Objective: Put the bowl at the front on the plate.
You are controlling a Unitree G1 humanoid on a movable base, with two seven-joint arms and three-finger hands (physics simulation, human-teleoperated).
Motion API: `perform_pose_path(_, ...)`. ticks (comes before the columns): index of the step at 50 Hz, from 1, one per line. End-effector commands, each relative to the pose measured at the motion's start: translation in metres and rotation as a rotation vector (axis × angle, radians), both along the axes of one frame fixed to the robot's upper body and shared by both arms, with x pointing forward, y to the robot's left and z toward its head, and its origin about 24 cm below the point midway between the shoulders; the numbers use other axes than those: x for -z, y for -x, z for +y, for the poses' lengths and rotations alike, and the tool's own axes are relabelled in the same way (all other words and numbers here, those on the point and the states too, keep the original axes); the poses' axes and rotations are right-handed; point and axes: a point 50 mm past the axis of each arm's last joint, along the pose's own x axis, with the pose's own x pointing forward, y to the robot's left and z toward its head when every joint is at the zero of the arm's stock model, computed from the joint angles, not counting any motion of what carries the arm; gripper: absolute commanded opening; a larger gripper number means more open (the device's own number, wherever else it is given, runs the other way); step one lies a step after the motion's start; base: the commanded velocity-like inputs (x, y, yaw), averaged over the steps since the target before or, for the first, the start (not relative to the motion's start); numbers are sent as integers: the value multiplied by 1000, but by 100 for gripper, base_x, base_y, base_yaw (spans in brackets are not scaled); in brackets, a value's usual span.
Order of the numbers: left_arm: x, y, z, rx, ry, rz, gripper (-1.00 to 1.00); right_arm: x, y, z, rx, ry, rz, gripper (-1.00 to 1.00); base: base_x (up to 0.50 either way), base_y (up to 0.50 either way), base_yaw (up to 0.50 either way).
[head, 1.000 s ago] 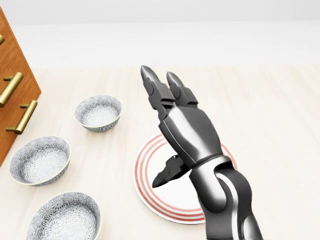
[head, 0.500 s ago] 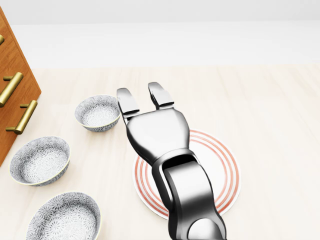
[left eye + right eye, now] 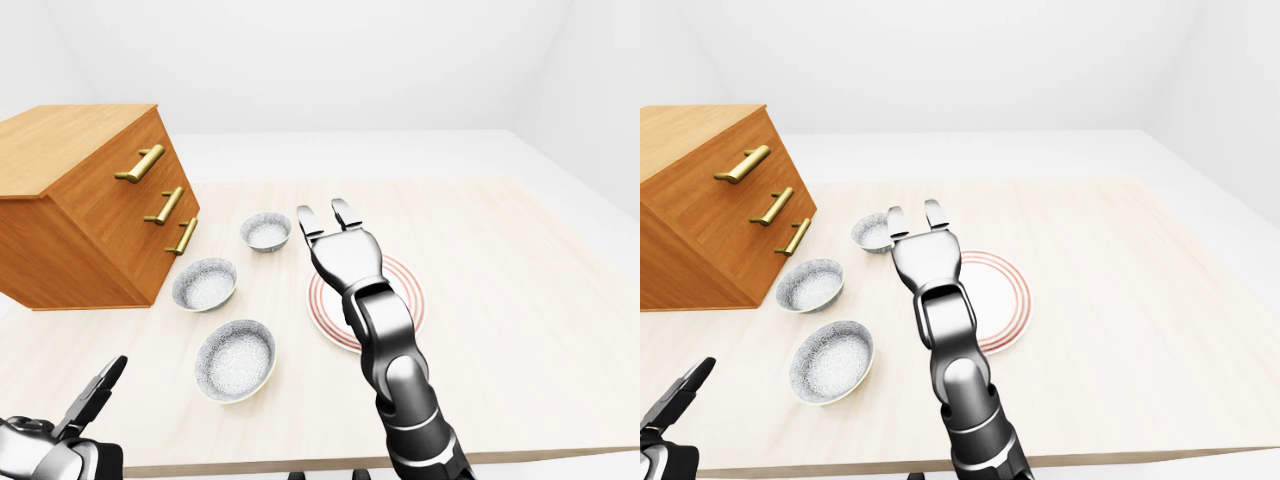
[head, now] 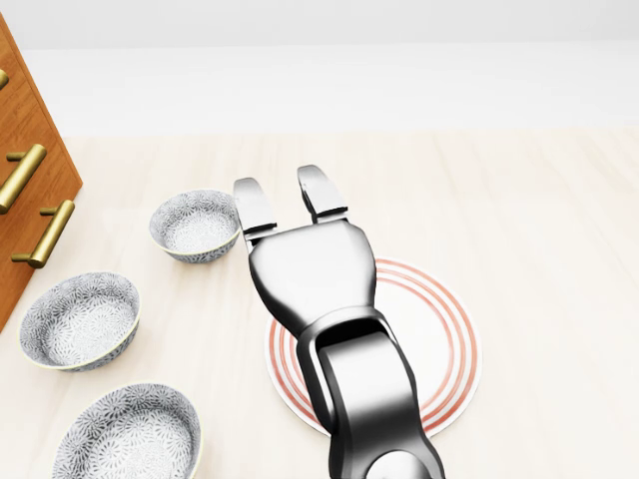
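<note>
Three grey patterned bowls lie in a diagonal row on the table in the head view: one at the upper left (image 4: 197,226), one in the middle (image 4: 80,319), and one at the bottom left (image 4: 128,434). All are empty. Right of them sits a white plate with red rings (image 4: 444,339), partly hidden by my right arm. My right hand (image 4: 283,195) hovers above the plate's left part, palm down. Its fingers are stretched out and open, and their tips lie just right of the upper bowl. My left hand (image 3: 95,395) stays low at the bottom left of the left-eye view, open and holding nothing.
A wooden dresser with brass handles (image 3: 90,200) stands on the table's left side, close to the bowls. The table's near edge (image 3: 250,462) runs along the bottom of the left-eye view. Pale bare tabletop (image 3: 520,290) stretches right of the plate.
My right hand has rolled from edge-on to palm down and shifted left toward the upper bowl. Over the last half second it has barely moved. The bowls and plate have stayed put.
</note>
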Motion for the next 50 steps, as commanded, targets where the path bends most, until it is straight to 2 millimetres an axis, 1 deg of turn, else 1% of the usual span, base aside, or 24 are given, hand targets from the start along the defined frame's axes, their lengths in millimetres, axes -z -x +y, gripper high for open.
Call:
perform_pose_path(1, 0, 0, 0, -1, -1, 0, 100, 0, 1, 0, 4, 3, -3, 100, 0, 0, 0)
perform_pose_path(3, 1, 0, 0, -1, 2, 2, 100, 0, 0, 2, -3, 3, -1, 100, 0, 0, 0)
perform_pose_path(7, 1, 0, 0, 1, 4, 5, 100, -3, 1, 14, -33, 41, -19, 100, 0, 0, 0)
perform_pose_path(10, 1, 0, 0, 0, 2, 2, 100, -2, 2, 15, -32, 47, -17, 100, 0, 0, 0)
perform_pose_path(18, 2, -1, 0, 3, 3, 7, 100, -15, 17, 26, -57, 20, -74, 100, 0, 0, 0)
perform_pose_path(21, 0, 0, 0, 0, -2, 0, 100, -24, 24, 29, -73, 9, -116, 100, 0, 0, 0)
perform_pose_path(23, -1, 1, 0, -1, -4, -3, 100, -23, 28, 32, -91, 36, -129, 100, 0, 0, 0)
perform_pose_path(27, -1, 1, 0, -2, -5, -2, 100, -30, 37, 40, -143, 59, -170, 100, 0, 0, 0)
perform_pose_path(31, 2, 0, 0, 0, 4, 7, 100, -22, 44, 44, -174, 56, -142, 100, 0, 0, 0)
perform_pose_path(33, -1, 1, 0, -1, -5, -2, 100, -12, 46, 49, -210, 60, -96, 100, 0, 0, 0)
perform_pose_path(34, 1, 0, 0, -1, 0, 4, 100, -7, 46, 52, -232, 73, -79, 100, 0, 0, 0)
perform_pose_path(37, 0, 1, 0, -1, -3, 0, 100, 3, 47, 60, -283, 87, -34, 100, 0, 0, 0)
perform_pose_path(44, -1, 0, 0, -1, -6, -1, 100, 12, 46, 71, -361, 114, 7, 100, 0, 0, 0)
perform_pose_path(47, -2, 0, 0, -2, -7, -2, 100, 13, 47, 72, -363, 120, 6, 100, 0, 0, 0)
perform_pose_path(50, 2, -1, 0, 0, 3, 10, 100, 13, 49, 72, -368, 119, 6, 100, 0, 0, 0)
